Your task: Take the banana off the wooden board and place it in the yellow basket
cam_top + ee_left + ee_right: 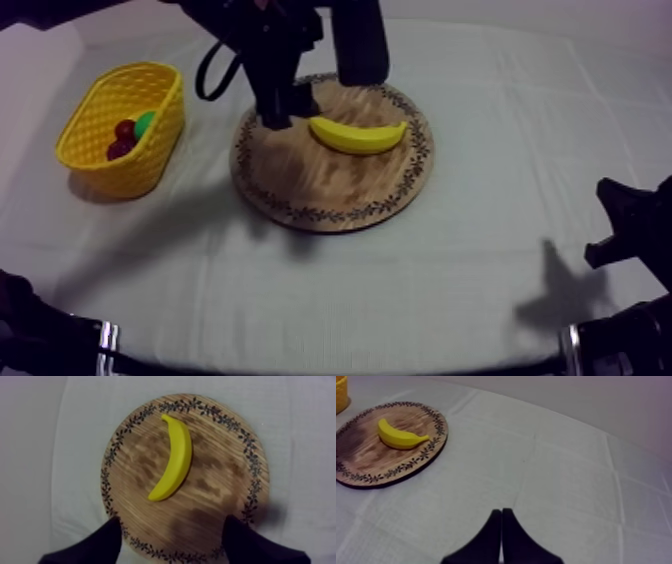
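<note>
On the board: the banana lies flat on the far half, inside the patterned rim, not yet lifted.
Left pincer: wide, with nothing between its fingers. It hangs over the board, and the banana is just ahead of the gap. From above, it is beside the left end of the banana.
Right pincer: narrow, the fingers pressed together on nothing, low over the surface at its own side, well apart from the board.
Basket: at the left of the surface, near the board but not touching it. Some red and green fruit is already inside.
Step in hand: in my judgement, the approach for the grasp.
How to do it well: bring the gap over the thick middle of the banana, with the fingers across its curve and not along it. Go straight down and close gently. The skin looks smooth, so a hold near one end may let it swing or slip.
Carrying: lift well clear of the basket wall before crossing, then release low over the free room beside the fruit.
</note>
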`<act>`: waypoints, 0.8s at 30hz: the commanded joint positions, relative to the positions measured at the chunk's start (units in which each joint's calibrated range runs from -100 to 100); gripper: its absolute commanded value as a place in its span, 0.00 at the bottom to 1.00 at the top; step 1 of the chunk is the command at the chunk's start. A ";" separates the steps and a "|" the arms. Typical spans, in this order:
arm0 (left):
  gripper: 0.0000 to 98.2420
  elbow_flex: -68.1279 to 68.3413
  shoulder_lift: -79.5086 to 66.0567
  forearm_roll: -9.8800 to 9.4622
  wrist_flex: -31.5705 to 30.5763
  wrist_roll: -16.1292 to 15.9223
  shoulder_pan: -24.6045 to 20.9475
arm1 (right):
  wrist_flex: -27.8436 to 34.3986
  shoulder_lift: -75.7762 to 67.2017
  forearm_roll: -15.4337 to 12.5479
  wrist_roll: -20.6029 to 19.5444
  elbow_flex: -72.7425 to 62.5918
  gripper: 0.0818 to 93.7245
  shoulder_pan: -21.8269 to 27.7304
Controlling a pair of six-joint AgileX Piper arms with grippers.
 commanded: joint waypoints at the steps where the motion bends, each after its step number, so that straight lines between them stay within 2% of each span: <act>1: 0.82 0.25 0.06 -0.18 0.24 -0.13 -0.03 | 0.00 0.00 0.02 0.00 -0.03 0.00 0.00; 13: 0.81 1.28 4.30 -2.71 -1.04 -0.46 0.63 | 0.00 0.00 0.02 0.00 -0.03 0.00 0.00; 24: 0.78 -7.72 16.33 -3.27 -1.74 0.77 0.82 | 0.00 0.00 0.02 0.00 -0.03 0.00 0.00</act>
